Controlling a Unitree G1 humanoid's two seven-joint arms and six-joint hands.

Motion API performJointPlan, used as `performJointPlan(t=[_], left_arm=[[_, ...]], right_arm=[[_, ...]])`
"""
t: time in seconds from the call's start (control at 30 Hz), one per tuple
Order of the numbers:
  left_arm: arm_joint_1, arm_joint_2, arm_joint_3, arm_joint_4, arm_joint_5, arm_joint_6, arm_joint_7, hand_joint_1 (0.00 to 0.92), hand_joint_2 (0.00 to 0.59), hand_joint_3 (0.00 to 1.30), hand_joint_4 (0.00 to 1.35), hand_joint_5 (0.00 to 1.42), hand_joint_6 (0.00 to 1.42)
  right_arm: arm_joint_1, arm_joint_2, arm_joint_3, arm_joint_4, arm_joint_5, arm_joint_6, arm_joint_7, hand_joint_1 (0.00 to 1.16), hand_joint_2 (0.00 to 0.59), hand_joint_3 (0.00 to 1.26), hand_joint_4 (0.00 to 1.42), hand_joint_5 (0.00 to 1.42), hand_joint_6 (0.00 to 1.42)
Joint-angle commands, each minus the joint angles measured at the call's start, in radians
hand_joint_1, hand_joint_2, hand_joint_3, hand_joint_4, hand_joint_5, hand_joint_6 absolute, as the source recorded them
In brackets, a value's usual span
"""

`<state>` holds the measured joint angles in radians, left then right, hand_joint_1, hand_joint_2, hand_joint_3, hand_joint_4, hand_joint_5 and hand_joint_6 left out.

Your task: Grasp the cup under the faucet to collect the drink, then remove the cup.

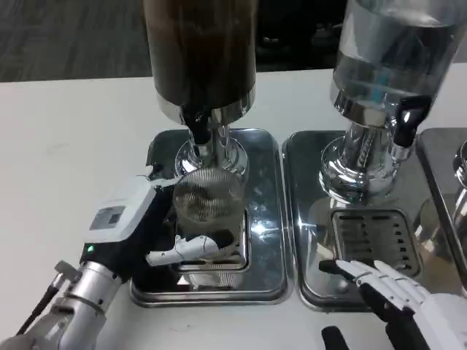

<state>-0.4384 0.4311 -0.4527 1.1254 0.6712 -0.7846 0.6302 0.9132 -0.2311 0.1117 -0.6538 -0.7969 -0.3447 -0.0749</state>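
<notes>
The left robot hand point(157, 219) is letting go of the ribbed clear cup point(208, 200), which stands on the left drip tray point(266, 270) directly under the dark dispenser's faucet point(197, 124). The right robot hand point(398, 288) hovers open, fingers spread, over the middle tray's point(310, 219) front edge, near the white surface's point(58, 146) near edge.
</notes>
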Motion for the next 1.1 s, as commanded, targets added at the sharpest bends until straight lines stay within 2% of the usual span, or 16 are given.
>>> performJointPlan(t=[0.03,0.4,0.73,0.97,1.1], left_arm=[[0.000,0.007,-0.003,-0.040,0.013,0.021,-0.028,0.047,0.045,0.40,0.35,0.29,0.02],[0.034,0.040,0.016,-0.149,0.029,0.102,0.011,0.000,0.033,0.28,0.09,0.12,0.00],[0.120,0.086,0.073,-0.264,0.008,0.111,0.044,0.000,0.028,0.26,0.04,0.10,0.00],[0.231,0.129,0.161,-0.424,-0.032,0.070,0.038,0.000,0.022,0.26,0.04,0.10,0.00],[0.331,0.158,0.254,-0.559,-0.084,0.021,0.028,0.000,0.019,0.26,0.06,0.10,0.00]], right_arm=[[-0.009,-0.004,0.001,0.010,0.009,0.004,0.003,0.56,0.475,0.24,0.20,0.15,0.16],[-0.017,-0.001,0.008,0.029,0.018,0.010,0.002,0.56,0.475,0.24,0.20,0.19,0.18],[-0.023,-0.002,0.007,0.036,0.025,0.016,0.003,0.56,0.475,0.24,0.20,0.21,0.19],[-0.029,-0.010,0.002,0.037,0.032,0.015,0.005,0.56,0.475,0.24,0.20,0.21,0.19],[-0.036,-0.014,0.000,0.036,0.034,0.015,0.005,0.56,0.475,0.24,0.20,0.21,0.18]])
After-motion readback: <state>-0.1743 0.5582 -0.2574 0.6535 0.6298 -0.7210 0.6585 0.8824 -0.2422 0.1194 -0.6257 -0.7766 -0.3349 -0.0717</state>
